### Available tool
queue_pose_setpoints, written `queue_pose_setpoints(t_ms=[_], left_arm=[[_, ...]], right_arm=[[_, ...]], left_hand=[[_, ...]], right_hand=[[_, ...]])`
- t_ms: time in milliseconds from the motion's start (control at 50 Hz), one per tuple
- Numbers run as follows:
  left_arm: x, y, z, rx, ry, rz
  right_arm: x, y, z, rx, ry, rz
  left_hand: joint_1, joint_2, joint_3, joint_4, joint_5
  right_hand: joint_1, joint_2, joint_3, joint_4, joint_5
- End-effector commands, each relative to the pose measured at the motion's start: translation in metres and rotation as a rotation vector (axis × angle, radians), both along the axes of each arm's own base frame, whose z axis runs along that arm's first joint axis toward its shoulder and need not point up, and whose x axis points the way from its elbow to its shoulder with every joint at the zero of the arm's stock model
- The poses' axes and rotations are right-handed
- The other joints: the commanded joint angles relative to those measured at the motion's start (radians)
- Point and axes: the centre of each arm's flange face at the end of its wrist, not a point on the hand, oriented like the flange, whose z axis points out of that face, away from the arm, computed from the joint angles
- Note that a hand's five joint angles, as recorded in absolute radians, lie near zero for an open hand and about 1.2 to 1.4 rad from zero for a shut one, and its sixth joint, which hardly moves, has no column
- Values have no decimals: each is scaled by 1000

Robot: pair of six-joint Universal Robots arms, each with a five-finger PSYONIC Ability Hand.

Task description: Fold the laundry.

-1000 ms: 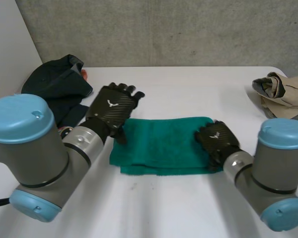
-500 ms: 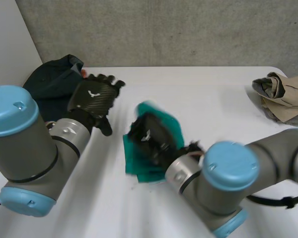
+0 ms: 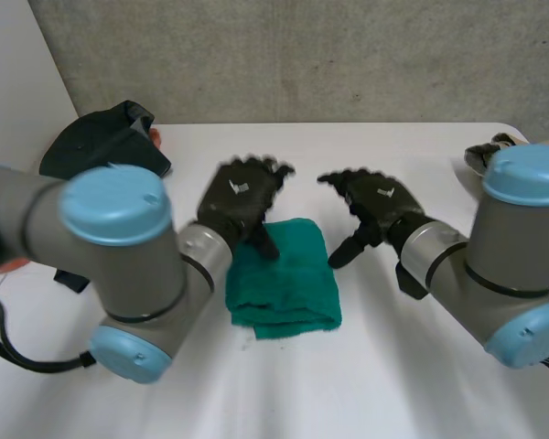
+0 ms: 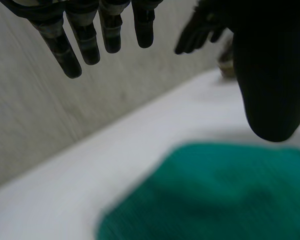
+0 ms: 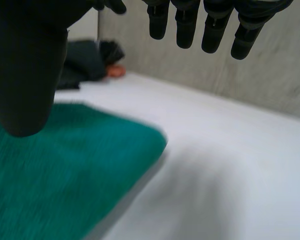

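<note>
A green towel [image 3: 285, 282] lies folded into a small thick rectangle in the middle of the white table [image 3: 421, 366]. My left hand [image 3: 241, 195] hovers open over the towel's far left corner, fingers straight, thumb pointing down toward the cloth. My right hand [image 3: 373, 205] is open above bare table just right of the towel, holding nothing. In the left wrist view the towel [image 4: 215, 195] lies below my spread fingers [image 4: 85, 42] and the right hand [image 4: 196, 31] shows beyond. In the right wrist view the towel [image 5: 55, 170] lies beside my thumb [image 5: 25, 70].
A dark garment pile [image 3: 105, 144] sits at the back left corner with something orange [image 3: 156, 137] beside it. A beige garment [image 3: 488, 153] lies at the back right, partly behind my right arm. A grey wall runs behind the table.
The towel was a wide strip; my right hand carried its right end over to the left, folding it in half, then let go and drew back right. My left hand returned above it.
</note>
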Motion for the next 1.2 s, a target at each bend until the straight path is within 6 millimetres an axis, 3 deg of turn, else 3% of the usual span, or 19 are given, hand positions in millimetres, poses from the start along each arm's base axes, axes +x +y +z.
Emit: queue_pose_setpoints(t_ms=[20, 160, 280, 340, 420, 440, 460, 520, 600, 700, 780, 1040, 1200], left_arm=[[14, 2, -48, 139, -165, 120], [24, 3, -54, 132, -262, 171], [24, 11, -57, 99, -391, 95], [18, 14, -49, 81, -365, 43], [11, 15, -9, 5, -269, -41], [11, 16, 16, -44, -220, -70], [11, 17, 28, -69, -193, -84], [16, 14, 61, -135, -115, -144], [17, 20, 80, -138, -34, -254], [15, 32, 90, -67, 73, -366], [16, 36, 94, -37, 110, -381], [16, 36, 92, -33, 110, -382], [17, 35, 91, -28, 111, -379]], right_arm=[[16, -3, -49, 146, 123, 109], [16, -9, -73, 123, 217, 119], [8, -15, -64, 17, 345, 39], [8, -12, -45, -84, 384, 11], [14, 6, -17, -236, 367, 12], [15, 10, -13, -265, 366, 16], [19, 23, -8, -308, 355, 35], [25, 43, -11, -348, 347, 79], [29, 72, -31, -365, 364, 150], [31, 90, -59, -361, 381, 195], [36, 88, -78, -361, 382, 200], [53, 66, -95, -415, 401, 196], [59, 59, -90, -458, 363, 187]], left_hand=[[73, 61, 54, 66, 46], [78, 67, 60, 71, 52], [78, 67, 60, 71, 52], [81, 70, 62, 74, 55], [38, 26, 19, 31, 11], [2, -9, -16, -5, -24], [-1, -12, -20, -8, -27], [2, -9, -17, -5, -24], [23, 11, 4, 16, -4], [26, 14, 7, 19, -1], [26, 14, 7, 19, -1], [26, 14, 7, 19, -1], [26, 14, 7, 19, -1]], right_hand=[[-49, -41, -41, -43, -48], [-49, -41, -41, -43, -48], [-35, -27, -28, -30, -35], [-38, -30, -31, -33, -38], [-44, -36, -37, -39, -44], [-47, -39, -40, -42, -47], [-49, -41, -41, -43, -48], [-49, -41, -41, -43, -48], [-49, -41, -41, -43, -48], [-49, -41, -41, -43, -48], [-49, -41, -41, -43, -48], [96, 105, 104, 102, 97], [229, 237, 236, 234, 229]])
